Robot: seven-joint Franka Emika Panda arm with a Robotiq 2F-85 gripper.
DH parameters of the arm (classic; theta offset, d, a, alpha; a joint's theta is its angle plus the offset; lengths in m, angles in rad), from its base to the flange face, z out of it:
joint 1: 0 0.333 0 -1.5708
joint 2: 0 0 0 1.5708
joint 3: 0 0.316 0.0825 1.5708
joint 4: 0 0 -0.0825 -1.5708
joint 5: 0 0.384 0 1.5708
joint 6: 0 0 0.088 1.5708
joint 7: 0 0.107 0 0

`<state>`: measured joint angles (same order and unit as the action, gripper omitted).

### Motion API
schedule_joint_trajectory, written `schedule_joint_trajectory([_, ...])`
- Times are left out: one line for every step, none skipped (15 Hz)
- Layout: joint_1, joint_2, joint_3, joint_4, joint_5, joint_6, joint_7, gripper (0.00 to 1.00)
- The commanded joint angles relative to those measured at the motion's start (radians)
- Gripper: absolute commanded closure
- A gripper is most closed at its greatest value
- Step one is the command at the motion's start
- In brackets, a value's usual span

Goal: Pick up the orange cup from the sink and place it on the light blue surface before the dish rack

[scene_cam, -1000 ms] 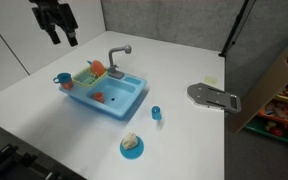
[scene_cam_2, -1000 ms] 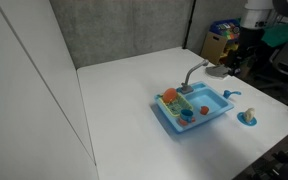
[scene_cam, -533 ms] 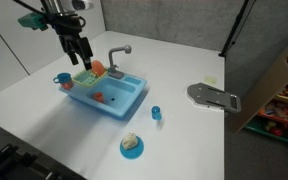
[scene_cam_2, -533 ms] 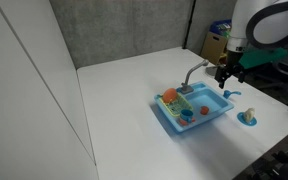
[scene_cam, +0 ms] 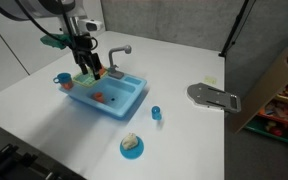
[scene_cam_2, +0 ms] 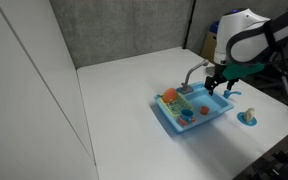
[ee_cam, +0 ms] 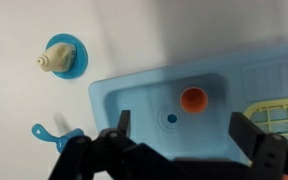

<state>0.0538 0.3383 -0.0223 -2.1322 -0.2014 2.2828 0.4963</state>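
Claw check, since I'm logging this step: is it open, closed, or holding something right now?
Claw: open, holding nothing; the orange cup sits in the sink beneath it.

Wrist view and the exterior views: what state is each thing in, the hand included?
Hand: open, empty, above the sink.
Orange cup: in the sink basin, not gripped.
Blue plate: on the table, holding a cream-coloured item.
Small blue ladle: lying on the table beside the sink.
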Motion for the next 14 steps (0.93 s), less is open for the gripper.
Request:
schedule_joint_trajectory([0.023,0.011,-0.024,0.006,0.009,0.000,-0.007,0.00])
schedule_joint_trajectory([0.025,0.014,-0.025,0.006,0.009,0.000,-0.007,0.00])
schedule_joint_trajectory([0.026,0.014,-0.026,0.005,0.009,0.000,-0.007,0.00])
schedule_joint_trajectory([0.027,0.013,-0.026,0.006,0.009,0.000,-0.006,0.00])
schedule_joint_trajectory([0.028,0.011,-0.031,0.003,0.012,0.016,0.021,0.00])
schedule_joint_trajectory([0.039,0.026,-0.052,0.010,-0.016,0.046,0.083,0.00])
schedule_joint_trajectory([0.040,0.041,-0.059,0.018,-0.018,0.056,0.087,0.00])
schedule_joint_trajectory([0.040,0.056,-0.063,0.023,-0.010,0.071,0.082,0.00])
schedule_joint_trajectory([0.044,0.072,-0.071,0.029,-0.007,0.083,0.091,0.00])
schedule_joint_trajectory([0.038,0.089,-0.068,0.037,0.015,0.080,0.067,0.00])
schedule_joint_trajectory([0.036,0.104,-0.069,0.042,0.025,0.091,0.061,0.00])
schedule_joint_trajectory([0.033,0.119,-0.064,0.049,0.040,0.094,0.043,0.00])
schedule_joint_trajectory([0.031,0.135,-0.061,0.054,0.049,0.103,0.026,0.00])
schedule_joint_trajectory([0.030,0.150,-0.059,0.063,0.056,0.104,0.008,0.00])
